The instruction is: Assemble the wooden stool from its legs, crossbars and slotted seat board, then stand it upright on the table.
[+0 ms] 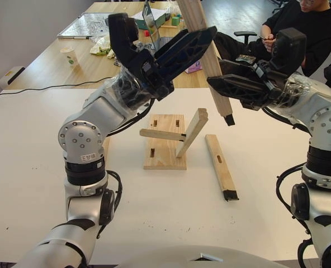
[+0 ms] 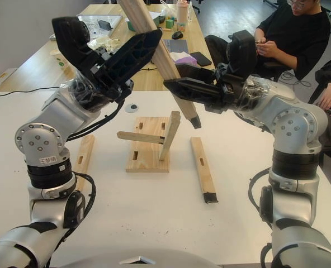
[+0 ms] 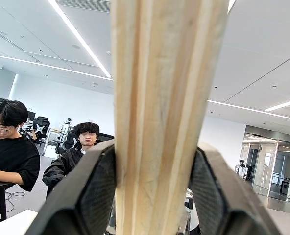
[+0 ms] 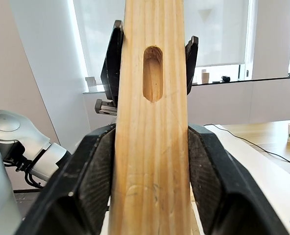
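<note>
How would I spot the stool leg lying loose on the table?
On the white table, find the flat slotted seat board in the middle. To the robot's right of it lies the loose leg, flat on the tabletop. Unlike the propped leg on the board, it touches nothing else, its black-capped end nearest the robot.

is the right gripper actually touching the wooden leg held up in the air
Touching. In the right wrist view the right gripper has both fingers pressed flat against the sides of the wooden leg, no gap.

Open office, desks, swivel chairs, strip lights
</note>
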Action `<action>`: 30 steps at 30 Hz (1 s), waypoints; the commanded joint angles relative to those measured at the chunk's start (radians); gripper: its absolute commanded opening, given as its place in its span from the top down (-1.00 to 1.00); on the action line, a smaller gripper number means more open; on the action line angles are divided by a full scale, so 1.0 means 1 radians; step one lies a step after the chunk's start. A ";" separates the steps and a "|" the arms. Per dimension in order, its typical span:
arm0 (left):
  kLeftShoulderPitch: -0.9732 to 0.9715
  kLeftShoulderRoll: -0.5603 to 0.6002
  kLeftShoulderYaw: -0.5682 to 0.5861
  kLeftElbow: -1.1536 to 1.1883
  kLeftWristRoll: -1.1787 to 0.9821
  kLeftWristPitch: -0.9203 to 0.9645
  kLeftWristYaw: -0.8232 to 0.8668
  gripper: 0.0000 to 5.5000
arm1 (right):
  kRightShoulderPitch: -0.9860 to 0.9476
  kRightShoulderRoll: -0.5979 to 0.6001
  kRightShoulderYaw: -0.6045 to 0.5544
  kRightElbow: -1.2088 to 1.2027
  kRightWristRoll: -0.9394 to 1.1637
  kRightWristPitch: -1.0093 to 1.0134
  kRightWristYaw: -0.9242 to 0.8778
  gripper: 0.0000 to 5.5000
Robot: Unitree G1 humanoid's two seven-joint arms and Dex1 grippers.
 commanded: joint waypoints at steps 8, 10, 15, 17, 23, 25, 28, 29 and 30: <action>-0.038 0.015 0.077 0.080 0.086 -0.098 0.012 0.26 | -0.057 -0.042 0.023 0.019 -0.032 0.010 0.011 -0.05; -0.050 0.040 0.132 0.119 0.092 -0.131 0.010 0.27 | -0.081 -0.089 0.018 0.043 -0.025 0.042 0.052 -0.05; -0.036 0.152 0.252 0.328 0.184 -0.226 -0.095 0.27 | -0.154 -0.136 -0.038 0.149 -0.022 0.062 0.085 -0.05; -0.001 0.187 0.285 0.460 0.234 -0.264 -0.162 0.27 | -0.158 -0.134 -0.036 0.175 -0.044 0.046 0.081 -0.05; 0.173 0.130 0.225 0.763 0.458 -0.482 -0.387 0.27 | -0.144 -0.119 -0.007 0.215 -0.110 0.008 0.099 -0.05; 0.199 0.093 0.226 0.829 0.474 -0.497 -0.428 0.27 | -0.160 -0.112 0.003 0.243 -0.126 0.002 0.114 -0.05; 0.213 0.049 0.245 0.895 0.472 -0.500 -0.463 0.27 | -0.184 -0.111 0.023 0.283 -0.154 -0.009 0.138 -0.05; 0.218 0.044 0.242 0.901 0.480 -0.504 -0.473 0.27 | -0.189 -0.111 0.029 0.293 -0.163 -0.012 0.146 -0.05; 0.228 0.043 0.237 0.903 0.486 -0.497 -0.488 0.27 | -0.195 -0.110 0.035 0.303 -0.171 -0.016 0.154 -0.05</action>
